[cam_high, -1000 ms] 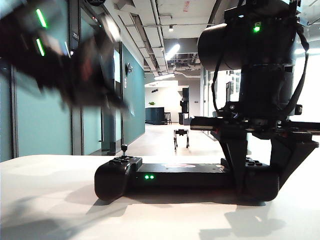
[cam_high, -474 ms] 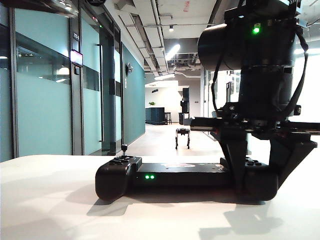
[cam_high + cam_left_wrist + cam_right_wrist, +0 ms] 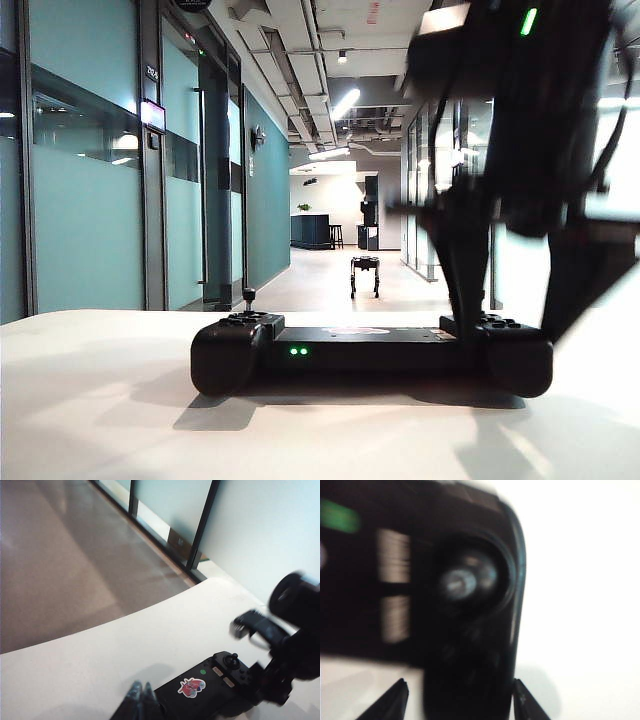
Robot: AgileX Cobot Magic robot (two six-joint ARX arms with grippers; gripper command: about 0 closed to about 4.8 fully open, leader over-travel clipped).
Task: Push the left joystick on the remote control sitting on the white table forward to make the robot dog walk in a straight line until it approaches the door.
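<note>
Black remote control (image 3: 370, 352), green LEDs (image 3: 297, 352), white table (image 3: 100, 420).

The exterior view sits low at table level, looking across the white table (image 3: 90, 400) and the remote control (image 3: 370, 352) down a corridor. The left wrist view looks down from well above, catching the remote control (image 3: 210, 687) near the table edge and the floor past it. The right wrist view hangs very close over one end of it (image 3: 465, 595), blurred
</note>
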